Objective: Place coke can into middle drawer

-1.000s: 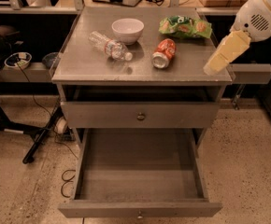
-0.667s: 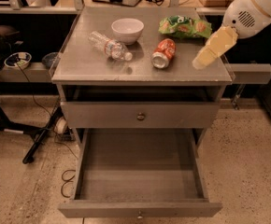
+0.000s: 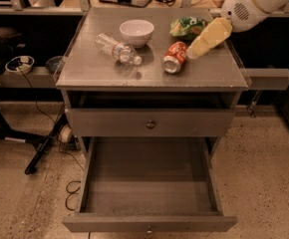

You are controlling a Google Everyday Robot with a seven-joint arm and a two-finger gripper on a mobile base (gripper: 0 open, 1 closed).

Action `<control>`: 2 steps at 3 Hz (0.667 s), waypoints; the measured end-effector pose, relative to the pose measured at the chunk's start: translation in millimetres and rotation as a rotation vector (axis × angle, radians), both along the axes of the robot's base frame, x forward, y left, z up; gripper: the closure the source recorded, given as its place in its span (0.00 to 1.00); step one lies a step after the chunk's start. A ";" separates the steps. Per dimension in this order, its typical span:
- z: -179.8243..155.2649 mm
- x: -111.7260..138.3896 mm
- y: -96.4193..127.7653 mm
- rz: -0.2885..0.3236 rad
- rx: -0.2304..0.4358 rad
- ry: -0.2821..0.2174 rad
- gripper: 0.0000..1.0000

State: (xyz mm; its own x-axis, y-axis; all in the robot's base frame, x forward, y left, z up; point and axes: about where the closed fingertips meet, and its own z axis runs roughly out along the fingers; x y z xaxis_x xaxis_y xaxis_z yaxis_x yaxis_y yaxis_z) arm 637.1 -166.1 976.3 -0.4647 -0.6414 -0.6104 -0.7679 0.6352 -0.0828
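Gripper (image 3: 191,52) has swung left to just beside the coke can (image 3: 174,57) on the cabinet top (image 3: 92,71); wide or narrow, I cannot tell. I judge the grasp is next; middle drawer (image 3: 109,223) stands open

My pale yellow tool (image 3: 197,49), on a white arm (image 3: 254,4), hangs over the gray tabletop (image 3: 94,68), just beside the orange-red coke can (image 3: 174,57) with its white markings and silver top. A white bowl (image 3: 136,32), a clear bottle (image 3: 117,49) and a green snack bag (image 3: 188,26) share the surface. The middle drawer (image 3: 149,183) is plain gray, the floor (image 3: 264,173) speckled beige.
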 end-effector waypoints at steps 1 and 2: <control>-4.9 14.0 4.9 0.040 0.074 -0.052 0.00; -13.9 20.1 6.9 0.103 0.082 -0.084 0.00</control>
